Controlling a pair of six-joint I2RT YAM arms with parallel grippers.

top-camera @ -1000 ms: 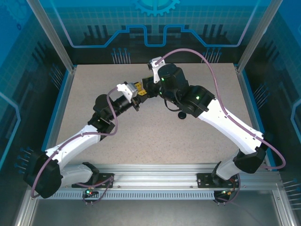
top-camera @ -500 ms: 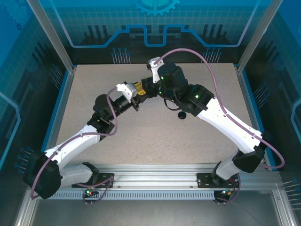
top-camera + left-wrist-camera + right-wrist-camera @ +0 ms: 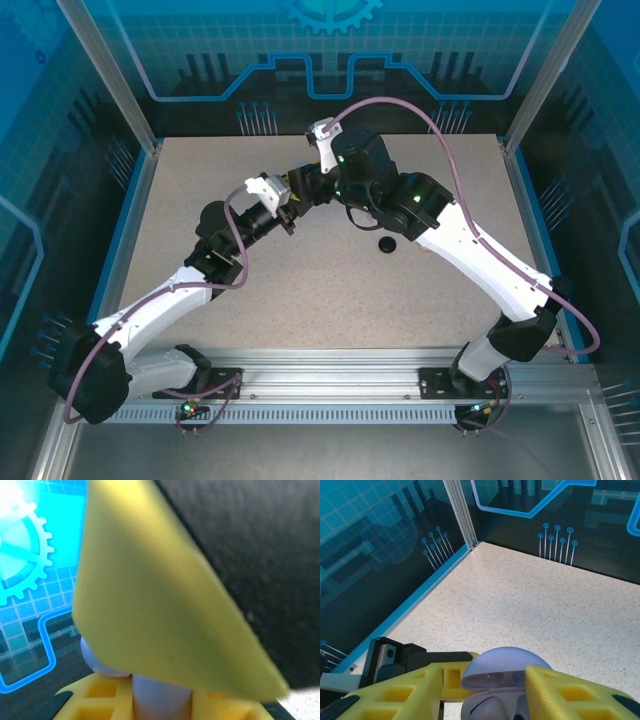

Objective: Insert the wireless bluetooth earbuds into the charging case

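Observation:
The lavender charging case (image 3: 505,664) is held off the table with its lid tipped up, and my left gripper (image 3: 160,700) is shut on its lower half (image 3: 161,701). A lavender earbud (image 3: 487,711) lies in a well of the case. My right gripper (image 3: 485,676) is open, its yellow fingers (image 3: 400,695) standing either side of the case, the left one well clear of it. In the left wrist view one of those fingers (image 3: 150,605) looms close and blurred. From above, both grippers meet at the table's far middle, left (image 3: 290,198) and right (image 3: 312,186).
A small round black object (image 3: 388,245) lies on the speckled table (image 3: 300,290) just right of centre, below the right forearm. Blue-edged walls (image 3: 420,600) close the table's sides and back. The near half of the table is bare.
My right gripper's fingers have spread apart from nearly shut. The right wrist has shifted slightly left and back. The left arm has stayed put.

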